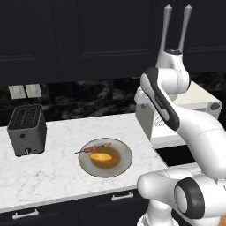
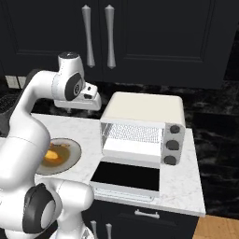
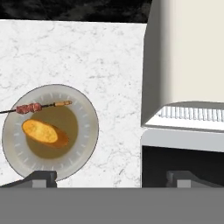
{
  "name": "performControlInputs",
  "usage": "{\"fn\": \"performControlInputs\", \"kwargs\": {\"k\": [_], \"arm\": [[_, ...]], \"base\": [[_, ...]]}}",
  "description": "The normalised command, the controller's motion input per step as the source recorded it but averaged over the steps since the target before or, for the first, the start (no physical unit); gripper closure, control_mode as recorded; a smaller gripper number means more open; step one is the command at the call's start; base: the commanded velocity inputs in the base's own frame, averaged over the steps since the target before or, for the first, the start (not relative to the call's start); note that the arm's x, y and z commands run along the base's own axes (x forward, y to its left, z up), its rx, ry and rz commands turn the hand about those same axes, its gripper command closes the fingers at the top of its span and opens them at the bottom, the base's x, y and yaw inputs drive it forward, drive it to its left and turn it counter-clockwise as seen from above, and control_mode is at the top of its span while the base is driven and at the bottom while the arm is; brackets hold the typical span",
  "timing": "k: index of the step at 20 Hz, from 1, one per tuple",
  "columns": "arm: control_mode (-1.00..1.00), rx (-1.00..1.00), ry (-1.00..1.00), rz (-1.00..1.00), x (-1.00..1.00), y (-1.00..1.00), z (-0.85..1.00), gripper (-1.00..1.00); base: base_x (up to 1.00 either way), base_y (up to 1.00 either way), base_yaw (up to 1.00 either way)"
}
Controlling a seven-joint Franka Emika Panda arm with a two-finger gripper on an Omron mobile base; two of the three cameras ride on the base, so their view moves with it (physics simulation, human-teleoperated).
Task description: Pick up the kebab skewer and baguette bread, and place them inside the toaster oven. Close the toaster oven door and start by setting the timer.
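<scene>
Worktop (image 1: 57,176) of white marble carrying a grey plate (image 1: 124,164) with a brown centre. Baguette bread (image 3: 40,132) lies on the plate's centre; kebab skewer (image 3: 34,107) rests just beside it, across the rim, its stick end jutting past the edge. Toaster oven (image 2: 142,109) stands to the right, its toaster oven door (image 2: 126,176) dropped flat open, wire rack exposed. Hand (image 3: 111,178) hovers above, between plate and oven, fingers spread wide, empty. Dark slot toaster (image 1: 27,129) sits far left.
</scene>
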Motion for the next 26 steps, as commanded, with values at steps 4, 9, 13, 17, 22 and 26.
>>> {"fn": "performControlInputs", "kwargs": {"k": [4,9,13,17,22,26], "arm": [[1.0,0.0,0.0,0.0,0.0,0.0,0.0,-1.0],[-1.0,0.0,0.0,0.0,-0.03,0.0,0.0,-1.0],[-1.0,0.01,-0.05,0.0,-0.36,-0.32,-0.06,-1.0],[-1.0,0.16,-0.13,0.0,-0.53,-1.0,-0.38,-1.0],[-1.0,0.09,-0.16,0.0,-0.35,-1.0,-0.51,-1.0],[-1.0,0.01,-0.23,0.0,-0.16,-0.92,-0.47,-1.0]], "base": [[0.0,0.0,0.0],[0.0,0.0,0.0],[0.0,0.0,0.0],[0.0,0.0,0.0],[0.0,0.0,0.0],[0.0,0.0,0.0]]}}
